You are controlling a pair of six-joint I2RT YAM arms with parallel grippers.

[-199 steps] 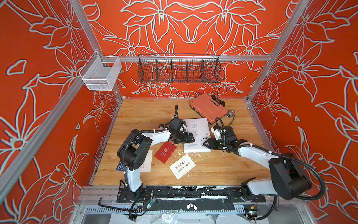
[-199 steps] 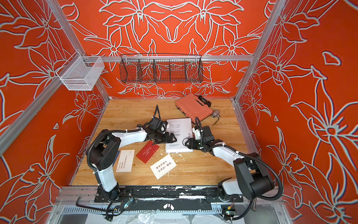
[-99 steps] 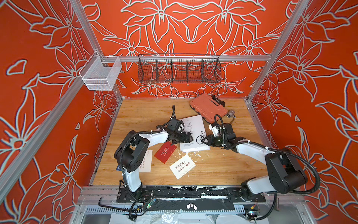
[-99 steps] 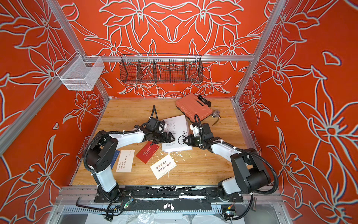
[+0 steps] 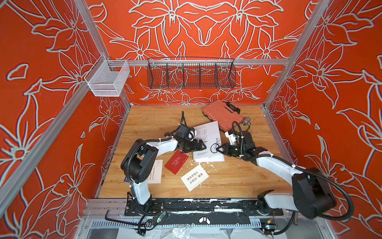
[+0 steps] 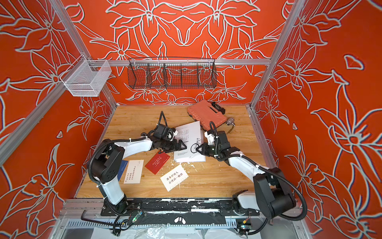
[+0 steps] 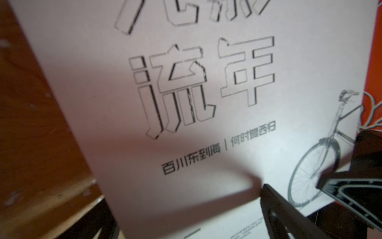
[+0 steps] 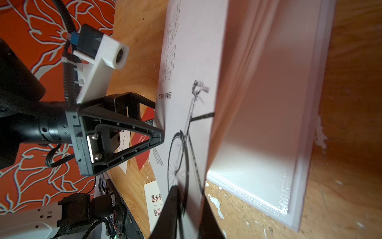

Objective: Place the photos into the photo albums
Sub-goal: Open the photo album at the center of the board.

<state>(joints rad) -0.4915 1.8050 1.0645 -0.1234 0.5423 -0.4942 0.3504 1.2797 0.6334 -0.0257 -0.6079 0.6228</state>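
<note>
Orange flower-patterned walls (image 5: pixel 206 31) are enclosing a wooden table (image 5: pixel 155 124), and every task item is lying on that table. The photo album (image 5: pixel 210 128) is resting near the middle, between the two arms, with an orange ribbed case (image 5: pixel 222 115) just beside its far corner. The right wrist view is showing the album's cover (image 8: pixel 198 51) standing raised off the white pages (image 8: pixel 258 134), which are fanning beneath it. The four photos are lying loose on the near-left part of the table, none yet inside the album. A dark red card (image 5: pixel 176 162) is just beside the album and a white card (image 5: pixel 194 178) is in front of it. A second white card (image 6: pixel 134 171) and a navy card (image 6: pixel 123 168) are lying by the left arm (image 6: pixel 132 148), the navy one partly hidden by it.

The right hand (image 8: pixel 190 207) is clenching on the cover's free edge, at the bicycle drawing (image 8: pixel 186 134). This grip is judged to be swinging the album open so that a page is exposed. The left hand (image 5: pixel 203 145) is standing released, jaws wide, at the opposite edge and holding nothing. It is probably waiting to steady the album or take over the cover.

Compared with one second earlier, the album is sitting at much the same angle, its cover is lifting, and the right hand is reaching further over it. The photos are lying unchanged.
</note>
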